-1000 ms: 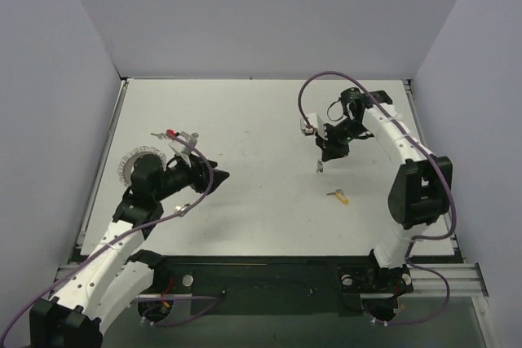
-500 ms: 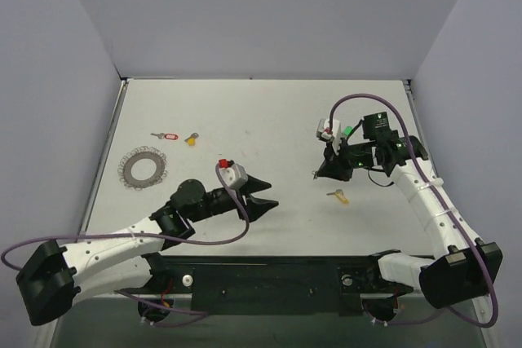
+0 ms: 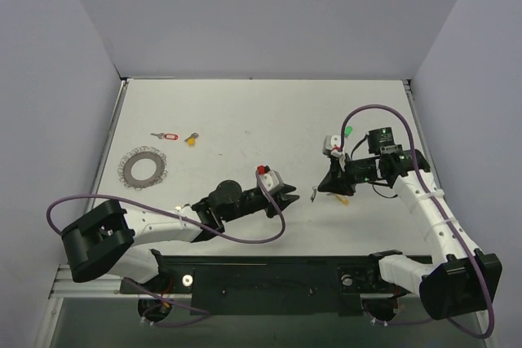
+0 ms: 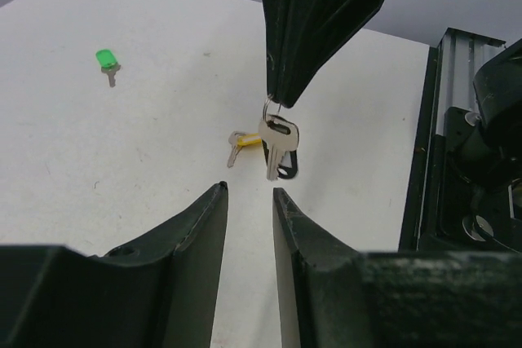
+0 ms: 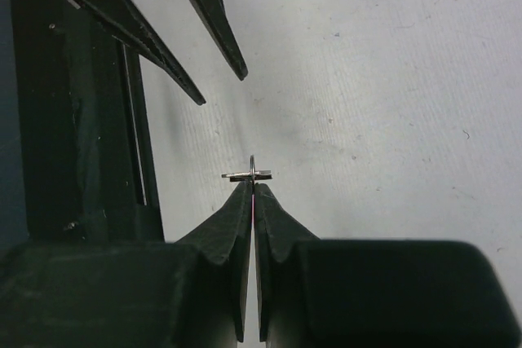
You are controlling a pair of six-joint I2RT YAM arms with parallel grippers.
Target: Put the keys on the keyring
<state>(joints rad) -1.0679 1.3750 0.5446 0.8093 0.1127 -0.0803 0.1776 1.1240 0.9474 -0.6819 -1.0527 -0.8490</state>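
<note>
Keys (image 4: 273, 146), a silver one with a black-headed one behind it, hang from a thin loop pinched between the pressed-together fingers of the right gripper (image 5: 254, 187), well above the tabletop (image 4: 139, 152). The left gripper (image 4: 249, 200) sits just in front of them, partly spread with nothing between its fingers. A yellow key (image 4: 243, 143) lies under the right gripper, a green key (image 4: 106, 59) farther off. In the top view the keyring (image 3: 143, 168) lies well apart at the left, with a red key (image 3: 166, 135) beyond it.

The main risk is the hold itself. The loop is thin and caught only at the fingertips, so a nudge from the left gripper could probably twist it free and drop the pair onto the table. The keys hang loose, so they may swing or turn as the left fingers meet them, leaving a skewed pinch or none at all. The two grippers are very near each other, and a small aiming error could bring finger against finger. A handover here also leaves a long carry to the keyring.
</note>
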